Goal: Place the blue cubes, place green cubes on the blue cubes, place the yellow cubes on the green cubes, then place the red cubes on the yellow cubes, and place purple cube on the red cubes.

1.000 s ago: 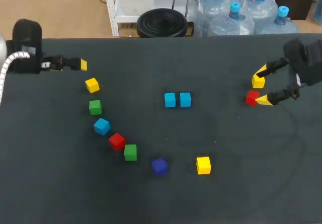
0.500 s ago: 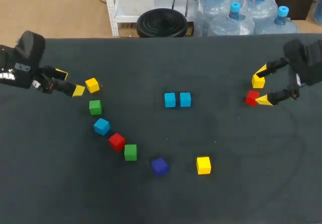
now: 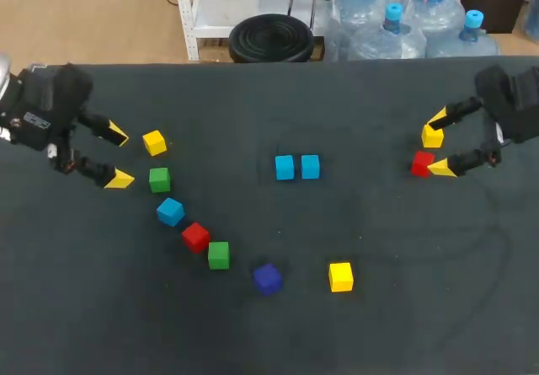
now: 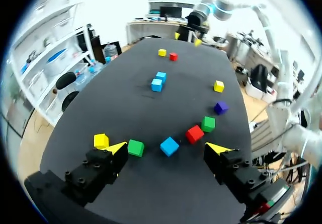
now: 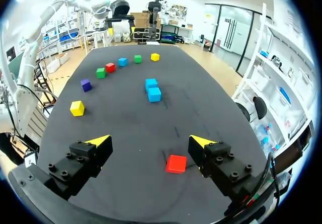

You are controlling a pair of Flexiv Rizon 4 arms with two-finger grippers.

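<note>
Reaching over the dark counter (image 3: 379,324), the left end effector (image 3: 118,157) is hovering wide open and empty, just left of the small green cube (image 3: 158,179) and the small yellow cube (image 3: 154,142). The loose blue cube (image 4: 169,146) is lying ahead, centred between its fingers, so it is probably the target. The arm is needing to advance over it, descend squarely without nudging the near red cube (image 3: 195,237) just beside it, then carry it to the blue pair (image 3: 296,167) mid-counter. The right end effector (image 3: 438,143) is resting spread open, gripping nothing, beside the far red cube (image 3: 421,163). Compared with a second ago, the left arm is sitting nearer with fingers still wide open; cubes and right arm are staying put.
</note>
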